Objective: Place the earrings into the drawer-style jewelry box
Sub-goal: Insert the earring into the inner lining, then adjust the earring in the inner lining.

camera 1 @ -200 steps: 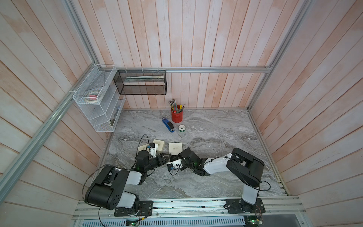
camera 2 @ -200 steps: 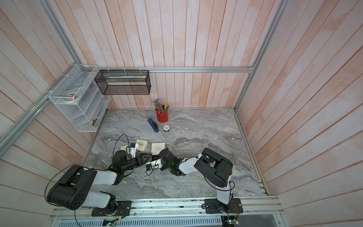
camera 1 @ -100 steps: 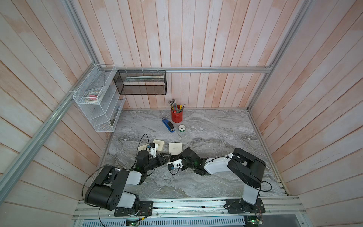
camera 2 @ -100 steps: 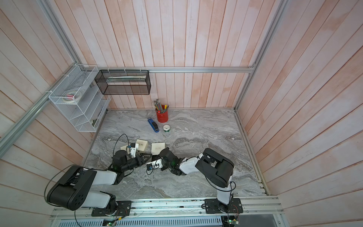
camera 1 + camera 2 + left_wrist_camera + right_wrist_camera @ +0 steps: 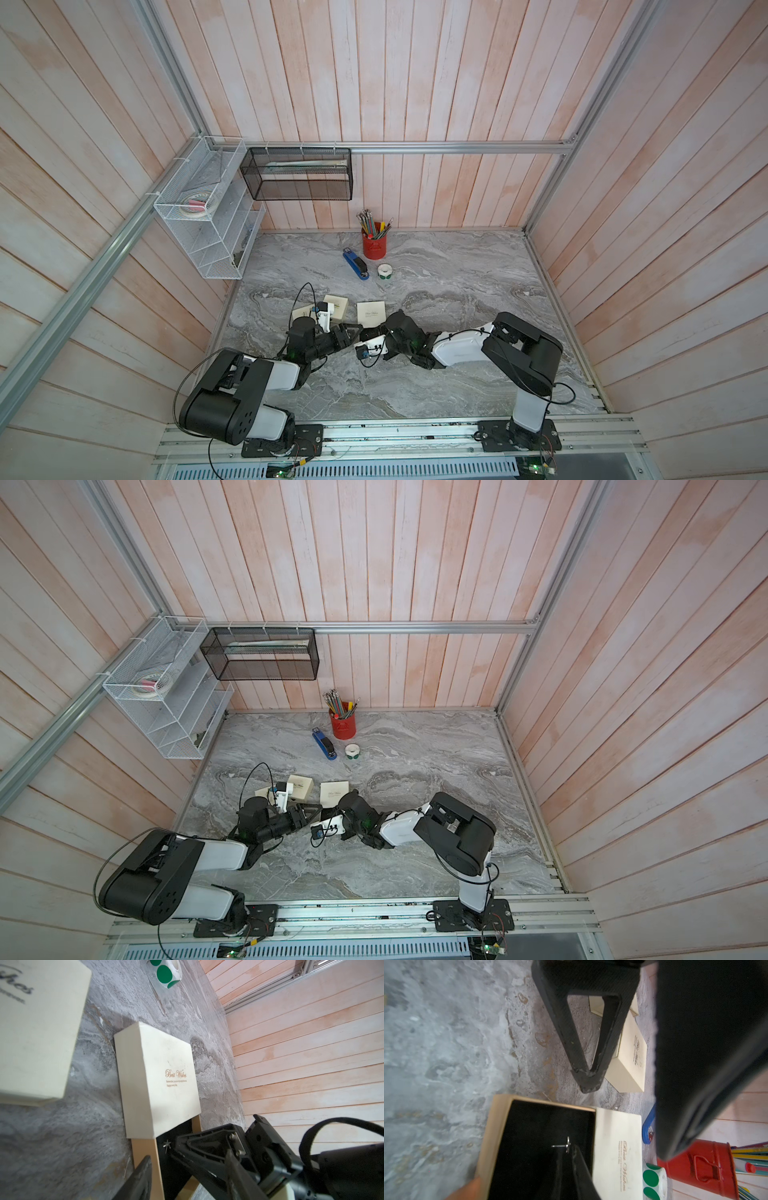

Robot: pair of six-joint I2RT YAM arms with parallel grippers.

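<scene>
In both top views almost nothing has shifted over the last second. My right arm has eased a touch, and my right hand (image 5: 366,332) and left hand (image 5: 348,332) remain nose to nose, low over the worktop (image 5: 457,270) and just short of the cream jewelry box (image 5: 371,313). I take that stillness to mean the placing is not finished: the hand is poised at the drop, not backing away. From up here, whatever lies between the fingers is too small to see.

From the left wrist, the drawer (image 5: 145,1157) stands pulled out of the box toward my hands, with black lining inside. The star-shaped earring (image 5: 167,1144) sits right at the tip of my right hand, over the lining and close to the box's mouth. One finger (image 5: 135,1180) of my left hand lies just beside the drawer's outer wall. I cannot tell whether that hand is clamped on the drawer or merely standing half-spread next to it.

From the right wrist, the earring (image 5: 567,1145) shows at my own fingertip, post sticking out sideways above the black lining. As far as I can judge it is pinched in the nearly closed hand — inside the drawer's outline, but not yet lying there on its own. My left finger's tip stands just beyond the drawer's far rim, and whether it touches I cannot say.
</scene>
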